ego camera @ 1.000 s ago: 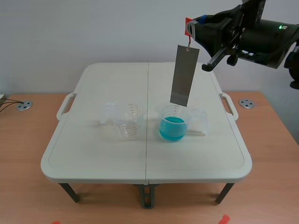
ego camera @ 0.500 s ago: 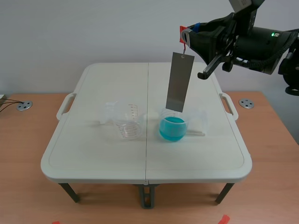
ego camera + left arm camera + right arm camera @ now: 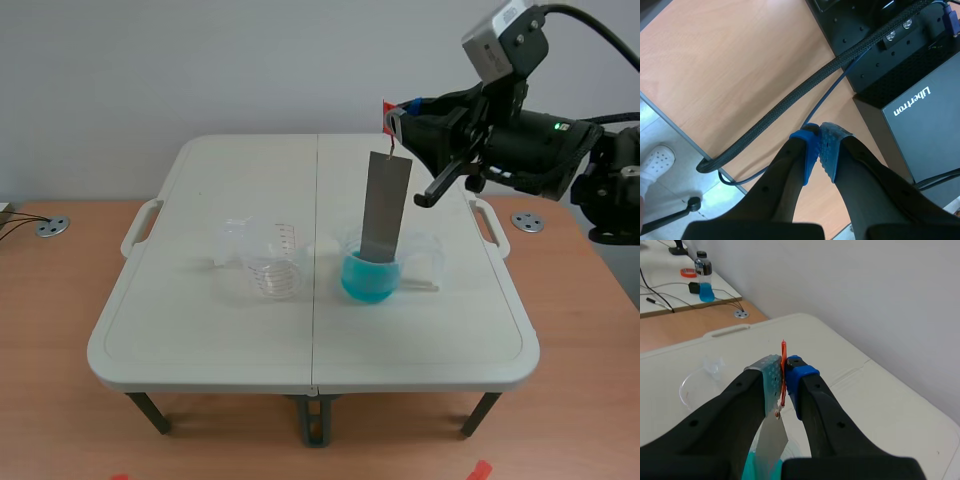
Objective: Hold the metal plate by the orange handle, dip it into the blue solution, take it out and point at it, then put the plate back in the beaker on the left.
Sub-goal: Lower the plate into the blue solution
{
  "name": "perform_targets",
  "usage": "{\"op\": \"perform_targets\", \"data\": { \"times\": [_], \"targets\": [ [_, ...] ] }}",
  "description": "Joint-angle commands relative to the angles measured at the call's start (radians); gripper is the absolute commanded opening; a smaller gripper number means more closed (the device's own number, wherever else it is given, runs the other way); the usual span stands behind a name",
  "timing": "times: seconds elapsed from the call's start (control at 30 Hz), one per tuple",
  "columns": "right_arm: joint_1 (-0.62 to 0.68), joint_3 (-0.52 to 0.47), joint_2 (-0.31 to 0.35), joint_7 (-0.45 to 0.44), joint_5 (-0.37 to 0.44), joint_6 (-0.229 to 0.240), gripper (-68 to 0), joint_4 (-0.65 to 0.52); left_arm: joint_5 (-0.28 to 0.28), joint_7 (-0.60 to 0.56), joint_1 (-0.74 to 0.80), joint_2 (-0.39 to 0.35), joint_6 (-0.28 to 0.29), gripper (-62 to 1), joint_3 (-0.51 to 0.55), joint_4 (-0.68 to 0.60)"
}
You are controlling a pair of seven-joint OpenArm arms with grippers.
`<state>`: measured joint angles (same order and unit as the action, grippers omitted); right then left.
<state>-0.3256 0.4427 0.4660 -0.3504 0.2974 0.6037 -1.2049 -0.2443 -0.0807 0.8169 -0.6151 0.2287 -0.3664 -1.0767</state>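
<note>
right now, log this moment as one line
phase: dip | right pincer: shut on handle | plate: hanging, lower end in blue beaker | left beaker: empty | left pincer: shut

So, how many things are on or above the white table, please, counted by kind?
Beakers: 2 (empty beaker, beaker of blue solution)
Metal plate: 1, hanging from the right gripper
Total: 3
</note>
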Motion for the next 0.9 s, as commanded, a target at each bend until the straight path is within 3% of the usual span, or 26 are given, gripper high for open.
{"op": "perform_targets", "data": {
  "times": [0.0,0.87],
  "targets": [
    [-0.018,-0.003,-0.012,-0.019,0.007,0.0,-66.2,-0.011,-0.003,-0.009,0.011,0.006,0.003,-59.0,-0.005,-0.009],
    [-0.018,0.045,-0.059,-0.061,-0.087,0.0,-66.2,0.116,-0.003,-0.005,0.011,0.033,0.003,-59.1,-0.005,-0.001]
  ]
}}
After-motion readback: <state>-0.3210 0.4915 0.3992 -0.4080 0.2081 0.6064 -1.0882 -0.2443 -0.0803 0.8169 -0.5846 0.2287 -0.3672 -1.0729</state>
